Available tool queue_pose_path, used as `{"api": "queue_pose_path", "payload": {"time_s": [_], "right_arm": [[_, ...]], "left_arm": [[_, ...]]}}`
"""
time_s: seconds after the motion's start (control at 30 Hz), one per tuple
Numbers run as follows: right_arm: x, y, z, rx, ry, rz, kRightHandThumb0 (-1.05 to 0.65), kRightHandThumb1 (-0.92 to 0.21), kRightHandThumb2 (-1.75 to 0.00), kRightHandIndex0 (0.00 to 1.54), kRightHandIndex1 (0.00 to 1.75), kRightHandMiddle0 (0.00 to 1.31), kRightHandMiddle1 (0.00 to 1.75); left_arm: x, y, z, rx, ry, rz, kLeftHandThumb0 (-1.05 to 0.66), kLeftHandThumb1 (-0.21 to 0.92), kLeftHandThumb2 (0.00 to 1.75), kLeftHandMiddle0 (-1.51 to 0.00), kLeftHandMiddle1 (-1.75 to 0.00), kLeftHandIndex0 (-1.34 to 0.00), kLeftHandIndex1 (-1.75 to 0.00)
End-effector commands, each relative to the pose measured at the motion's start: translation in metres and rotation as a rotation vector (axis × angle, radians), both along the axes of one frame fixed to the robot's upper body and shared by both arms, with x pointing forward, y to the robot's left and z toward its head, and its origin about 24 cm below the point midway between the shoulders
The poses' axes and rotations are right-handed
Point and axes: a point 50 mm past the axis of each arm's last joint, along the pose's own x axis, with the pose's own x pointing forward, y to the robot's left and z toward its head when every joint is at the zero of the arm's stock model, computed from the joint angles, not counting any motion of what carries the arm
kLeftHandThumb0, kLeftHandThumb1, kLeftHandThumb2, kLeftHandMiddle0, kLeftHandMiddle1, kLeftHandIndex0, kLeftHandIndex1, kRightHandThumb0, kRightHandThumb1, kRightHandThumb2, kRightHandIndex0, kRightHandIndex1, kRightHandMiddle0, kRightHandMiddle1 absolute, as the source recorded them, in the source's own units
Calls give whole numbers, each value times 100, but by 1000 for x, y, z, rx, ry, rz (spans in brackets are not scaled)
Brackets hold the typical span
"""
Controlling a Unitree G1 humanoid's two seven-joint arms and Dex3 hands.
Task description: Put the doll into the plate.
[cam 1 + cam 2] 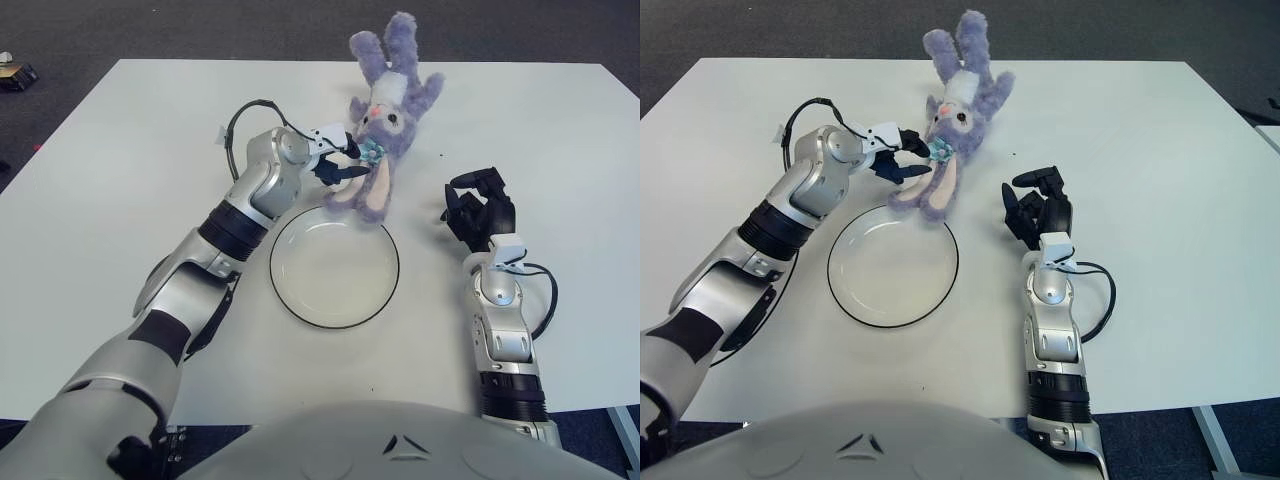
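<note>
A purple plush bunny doll (pixel 388 110) hangs tilted above the table, its ears pointing toward me and their tips just over the far rim of the plate (pixel 290 290). The plate is white with a dark rim and nothing lies in it. My left hand (pixel 340 160) is half closed on the doll near its neck from the left side, holding it up; it also shows in the right eye view (pixel 902 153). My right hand (pixel 480 208) shows to the right of the plate, fingers curled and holding nothing.
The white table (pixel 120 180) spreads wide on all sides. A dark floor lies beyond its far edge. A small object (pixel 15 72) sits on the floor at the far left. A cable (pixel 545 300) loops beside my right forearm.
</note>
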Motion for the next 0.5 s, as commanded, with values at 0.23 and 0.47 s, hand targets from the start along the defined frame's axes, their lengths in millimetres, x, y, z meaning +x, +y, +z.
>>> {"api": "queue_pose_path", "payload": {"time_s": [0.23,0.47], "right_arm": [[-5,-1,-15,-1,63,-19,-35,-92,-39,73,175,34,161],[-5,-1,-16,2,64,-18,-35,-92,-38,74,175,34,161]], "left_arm": [[0,7,0,-48,-36,27,-76,92,46,-24,-74,-5,-68],[3,11,1,-131,-92,65,-74,92,46,-21,-87,-4,-71]]}}
